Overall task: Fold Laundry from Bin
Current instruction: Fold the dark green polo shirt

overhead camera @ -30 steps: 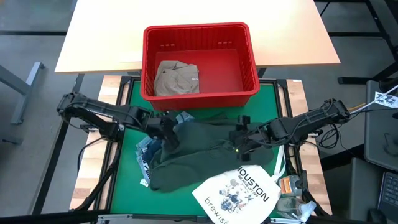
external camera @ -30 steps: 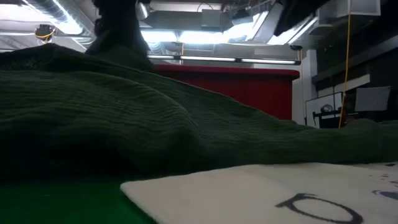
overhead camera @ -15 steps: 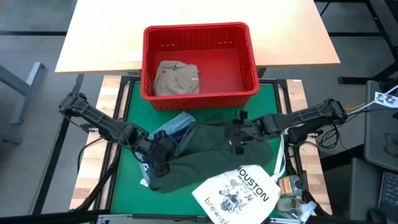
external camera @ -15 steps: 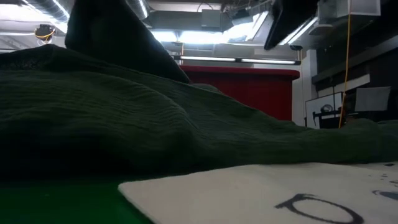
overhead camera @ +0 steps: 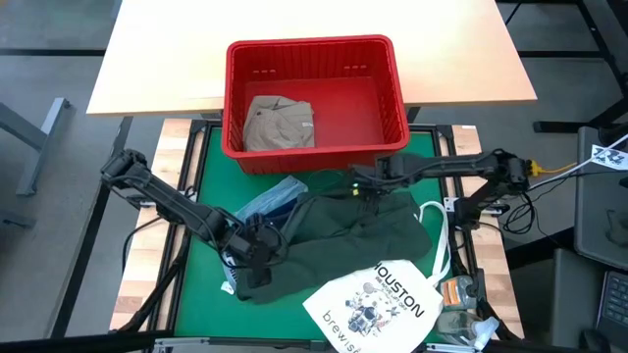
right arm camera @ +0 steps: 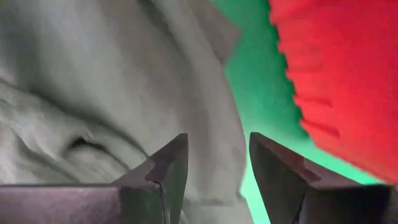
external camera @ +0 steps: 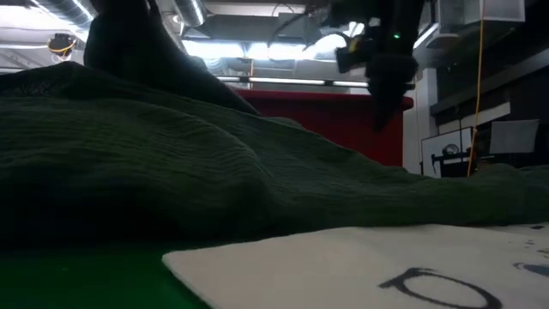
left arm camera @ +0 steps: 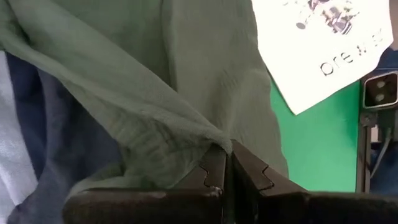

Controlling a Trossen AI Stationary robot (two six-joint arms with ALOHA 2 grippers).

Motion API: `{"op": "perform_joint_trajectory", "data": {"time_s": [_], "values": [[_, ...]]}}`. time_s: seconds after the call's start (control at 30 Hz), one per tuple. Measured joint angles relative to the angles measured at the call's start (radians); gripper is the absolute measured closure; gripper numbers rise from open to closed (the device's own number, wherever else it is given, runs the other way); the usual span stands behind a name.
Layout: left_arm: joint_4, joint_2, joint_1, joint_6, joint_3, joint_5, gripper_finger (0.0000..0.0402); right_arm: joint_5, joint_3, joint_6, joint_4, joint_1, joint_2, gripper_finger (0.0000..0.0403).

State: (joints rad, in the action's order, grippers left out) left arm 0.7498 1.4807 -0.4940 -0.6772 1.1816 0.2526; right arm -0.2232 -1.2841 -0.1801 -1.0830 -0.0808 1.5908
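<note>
Dark green garment (overhead camera: 334,235): spread at mat centre for folding, over blue pieces.
Left gripper (overhead camera: 257,253): at 7 o'clock, pinched shut on a gathered fold (hem, probably), dragged nearer since earlier frame.
Right gripper (overhead camera: 365,183): at 12 o'clock edge, fingers parted, empty; lowered toward bin (overhead camera: 392,147).
Khaki garment (overhead camera: 279,124): unmoved in bin.

The red bin (overhead camera: 314,98) walls off the far side; bare green mat (overhead camera: 201,181) lies open at left.
</note>
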Motion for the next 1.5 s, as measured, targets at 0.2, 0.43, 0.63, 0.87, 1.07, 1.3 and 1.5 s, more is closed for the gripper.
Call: {"op": "perform_joint_trajectory", "data": {"time_s": [0.2,0.43,0.63,0.87,1.07,1.3,1.5], "values": [[-0.001,0.020,0.000,-0.001,0.000,-0.037,0.0399,0.054,0.192,0.052,0.056,-0.076,-0.151,0.0230],[-0.003,0.020,0.008,0.000,0.000,-0.035,0.0399,0.208,0.481,0.024,0.501,-0.157,-0.248,0.0230],[-0.004,0.020,0.018,-0.001,0.000,-0.035,0.0399,0.097,0.554,-0.094,0.623,-0.200,-0.212,0.0230],[-0.003,0.020,0.018,0.000,0.000,-0.035,0.0399,0.111,0.591,-0.107,0.692,-0.216,-0.153,0.0230],[-0.003,0.020,0.018,-0.001,0.000,-0.035,0.0399,0.100,0.595,-0.106,0.720,-0.215,-0.094,0.0230],[-0.003,0.019,0.018,-0.001,0.000,-0.034,0.0399,0.129,0.590,-0.101,0.747,-0.215,-0.035,0.0247],[0.001,0.019,0.018,-0.001,0.000,-0.034,0.0399,0.133,0.595,-0.100,0.741,-0.214,-0.065,0.0355]]}}
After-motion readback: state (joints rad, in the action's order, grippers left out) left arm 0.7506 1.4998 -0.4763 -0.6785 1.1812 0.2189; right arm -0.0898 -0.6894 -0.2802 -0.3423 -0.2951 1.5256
